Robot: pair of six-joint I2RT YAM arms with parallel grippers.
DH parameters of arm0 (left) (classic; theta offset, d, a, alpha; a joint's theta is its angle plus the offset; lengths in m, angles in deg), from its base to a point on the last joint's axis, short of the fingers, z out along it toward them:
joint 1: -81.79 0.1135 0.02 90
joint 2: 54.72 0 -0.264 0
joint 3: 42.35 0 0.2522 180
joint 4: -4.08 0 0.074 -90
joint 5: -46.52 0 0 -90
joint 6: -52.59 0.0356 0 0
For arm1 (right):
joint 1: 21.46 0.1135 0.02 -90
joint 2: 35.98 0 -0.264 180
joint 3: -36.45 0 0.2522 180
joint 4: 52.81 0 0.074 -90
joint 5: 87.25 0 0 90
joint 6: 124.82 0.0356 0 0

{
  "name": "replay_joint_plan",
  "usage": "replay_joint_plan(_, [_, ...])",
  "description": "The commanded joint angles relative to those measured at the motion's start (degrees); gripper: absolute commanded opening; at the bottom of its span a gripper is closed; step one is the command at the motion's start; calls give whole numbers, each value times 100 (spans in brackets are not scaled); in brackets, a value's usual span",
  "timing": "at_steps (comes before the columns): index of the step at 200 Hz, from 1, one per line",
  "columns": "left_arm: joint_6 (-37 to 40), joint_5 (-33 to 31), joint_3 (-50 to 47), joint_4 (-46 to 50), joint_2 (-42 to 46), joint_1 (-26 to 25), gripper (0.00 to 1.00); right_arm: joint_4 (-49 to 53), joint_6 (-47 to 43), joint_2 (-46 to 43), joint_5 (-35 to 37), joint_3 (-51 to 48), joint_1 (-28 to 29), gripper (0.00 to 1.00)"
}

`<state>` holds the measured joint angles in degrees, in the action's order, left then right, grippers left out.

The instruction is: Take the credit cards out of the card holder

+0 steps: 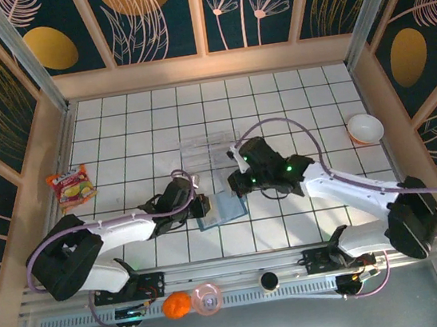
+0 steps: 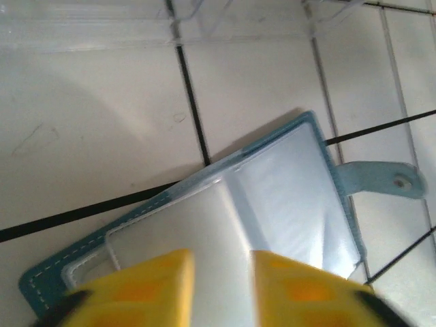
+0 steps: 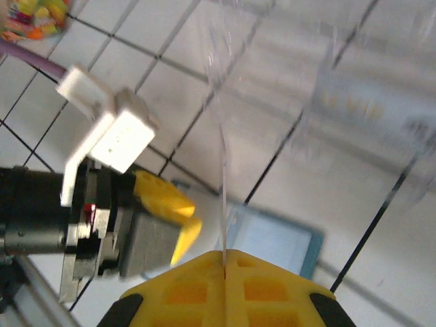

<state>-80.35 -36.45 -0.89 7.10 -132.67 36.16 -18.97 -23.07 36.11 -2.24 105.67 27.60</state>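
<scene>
Left gripper (image 2: 221,260) loosening over the card holder (image 2: 286,177), right gripper (image 3: 225,257) pinching a card.

On the left, I'm hovering my yellow fingers (image 2: 157,286) slightly parted over the open card holder, with nothing clamped between them. It's lying flat on the white tiles just in front of the clear tray (image 1: 208,149), with its clasp tab (image 2: 381,180) sticking out sideways. Moving right, my right gripper is squeezing shut on a credit card (image 3: 222,184), which is showing edge-on as a thin pale line running out from my fingertips. Whether it's fully free of its sleeve, I can't tell. To do this well, I'm thinking the left fingers should be pressing the holder down while the right is drawing the card straight along its sleeve without twisting, so the wallet isn't lifting too.
</scene>
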Motion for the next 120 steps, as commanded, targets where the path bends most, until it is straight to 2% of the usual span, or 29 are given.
replay_joint_plan(1, [-23, 19, 244, 227, 517, 57, 56, 274, -1294, -117, 511, 524, -27, 0])
replay_joint_plan(20, [-130, 1, 225, 388, 885, 70, 68, 366, -2027, -15, 569, 954, -112, 0])
replay_joint_plan(27, [-165, 0, 195, 458, 996, 80, 77, 422, -2298, 76, 569, 1147, -160, 0])
replay_joint_plan(36, [-222, -28, 148, 548, 1144, 85, 83, 516, -2672, 192, 522, 1359, -190, 0])
replay_joint_plan(61, [-340, -271, -32, 801, 1518, 116, 87, 867, -3567, 660, 187, 1992, -332, 0])
replay_joint_plan(84, [-408, -642, -111, 1117, 1764, 129, 89, 1680, -4339, 1293, -386, 2727, -484, 0])
replay_joint_plan(120, [-420, -941, -90, 1473, 1968, 199, 94, 2562, -5090, 2251, -296, 3640, -580, 0])
